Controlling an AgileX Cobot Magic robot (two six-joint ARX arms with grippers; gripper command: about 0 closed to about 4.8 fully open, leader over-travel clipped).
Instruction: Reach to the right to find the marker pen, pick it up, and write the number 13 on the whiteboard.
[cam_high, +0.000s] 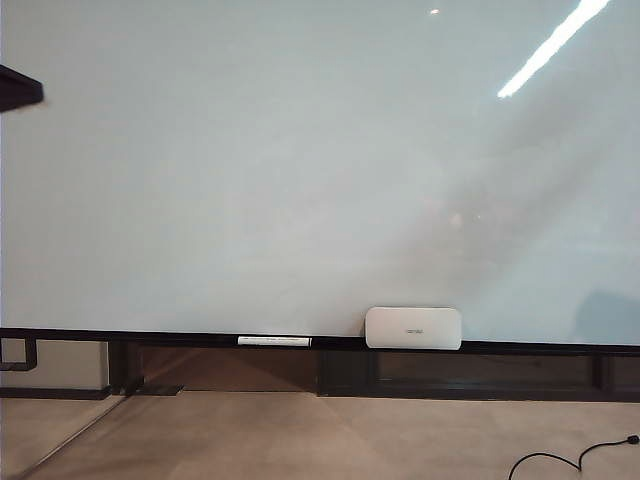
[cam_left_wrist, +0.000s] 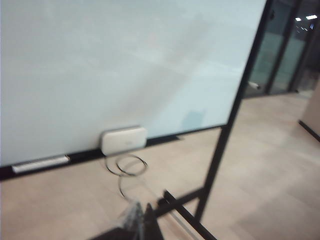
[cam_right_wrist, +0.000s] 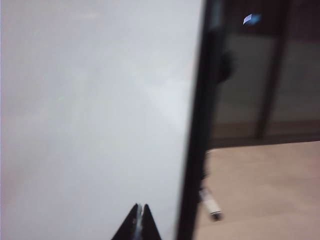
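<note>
Whiteboard (cam_high: 300, 170) blank, right claw (cam_right_wrist: 139, 215) pressed together, left claw (cam_left_wrist: 142, 217) blurred, state unclear.

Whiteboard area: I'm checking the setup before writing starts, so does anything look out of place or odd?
Mostly tidy: the whiteboard is blank, with a pen and white box on its ledge. One oddity: another pen sits low beside the board's right frame, off the ledge. Both claws, left and right, look shut and empty.

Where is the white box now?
In the exterior view the white box stands on the whiteboard's bottom ledge, right of centre, with a thin white pen lying to its left.
</note>
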